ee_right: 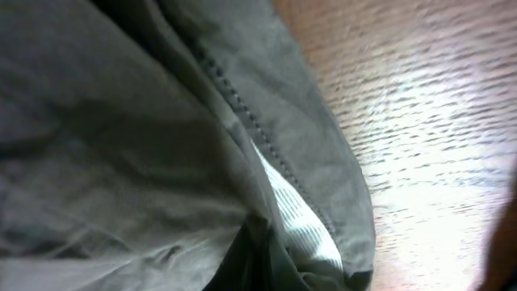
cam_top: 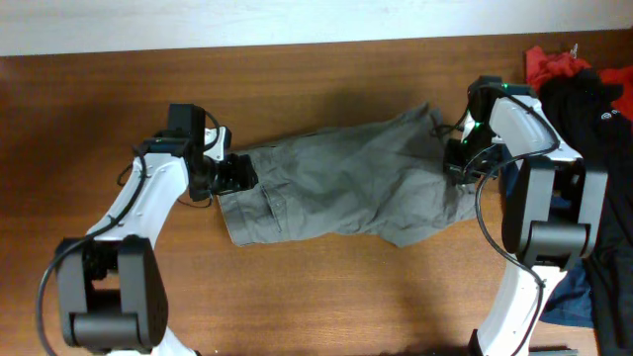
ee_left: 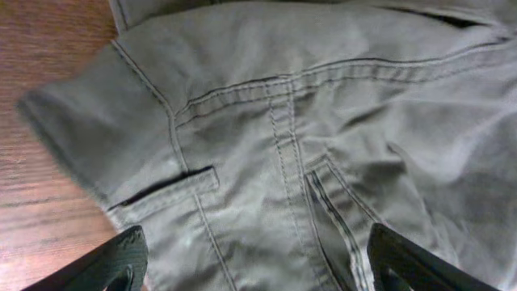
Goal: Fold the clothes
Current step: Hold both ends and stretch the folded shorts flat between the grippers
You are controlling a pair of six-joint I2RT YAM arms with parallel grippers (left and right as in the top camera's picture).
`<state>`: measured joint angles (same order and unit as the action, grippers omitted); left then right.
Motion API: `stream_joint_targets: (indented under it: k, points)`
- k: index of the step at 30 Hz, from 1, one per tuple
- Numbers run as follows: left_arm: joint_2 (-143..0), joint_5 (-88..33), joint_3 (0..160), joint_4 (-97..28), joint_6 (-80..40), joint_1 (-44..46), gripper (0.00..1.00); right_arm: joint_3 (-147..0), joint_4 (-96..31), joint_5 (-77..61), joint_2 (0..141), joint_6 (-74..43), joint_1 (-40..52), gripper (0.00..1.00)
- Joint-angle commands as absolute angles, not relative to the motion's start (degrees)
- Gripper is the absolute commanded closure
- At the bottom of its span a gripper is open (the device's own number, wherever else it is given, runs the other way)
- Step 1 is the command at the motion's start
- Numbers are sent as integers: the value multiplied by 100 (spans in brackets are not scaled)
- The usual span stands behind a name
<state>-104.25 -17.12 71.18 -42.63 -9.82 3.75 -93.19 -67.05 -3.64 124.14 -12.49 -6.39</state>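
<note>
The shorts (cam_top: 346, 183) lie spread on the wooden surface (cam_top: 326, 287), about at its middle. Their long axis runs left to right, with the right end tilted a little toward the far edge. The cloth is wrinkled, and the right end is bunched into folds.

The left tool (cam_top: 234, 176) sits at the left end of the shorts. In the left wrist view its two dark fingers (ee_left: 113, 263) stand wide apart at the bottom corners, with a stitched slit pocket (ee_left: 166, 187) and double seams between and beyond them.

The right tool (cam_top: 458, 163) is at the right end, over the bunched edge. The right wrist view is filled by a fold of the cloth with a stitched hem and a lighter ribbed inner layer (ee_right: 303, 226), with bare wood just beside it. The fingers are not clear there, but this tool is clamped shut.

A red garment (cam_top: 549, 64) and a black garment (cam_top: 605, 99) lie piled at the far right, and a blue cloth (cam_top: 572, 297) lies nearer.
</note>
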Motion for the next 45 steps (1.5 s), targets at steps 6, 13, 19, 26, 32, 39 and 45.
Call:
stream_joint_targets:
  k: [6,13,19,26,32,39,45]
  points:
    - [-10862,-2606,7131,-3728,-895,471,16,-9214,-6963,-646,12221,-1256,-596,96]
    - [-10794,-2696,7524,-4005,-775,154,15,-9203,-7686,1251,12221,-2563,-609,96]
    - [-10724,-3044,7741,-4322,-421,-95,15,-9205,-7391,-1566,12189,305,-602,89]
    - [-10554,-3260,7743,-4757,-366,-469,13,-9203,-7413,-2742,12191,657,-364,96]
    - [-10558,-2587,7502,-5111,-78,-458,13,-9203,-7389,-2744,12193,252,228,96]
    - [-10558,-2530,7505,-5024,-78,-462,13,-9277,-7675,154,12164,-810,858,96]
    - [-10558,-2565,7505,-4956,-78,-462,13,-9555,-7935,1201,11500,-1466,213,96]
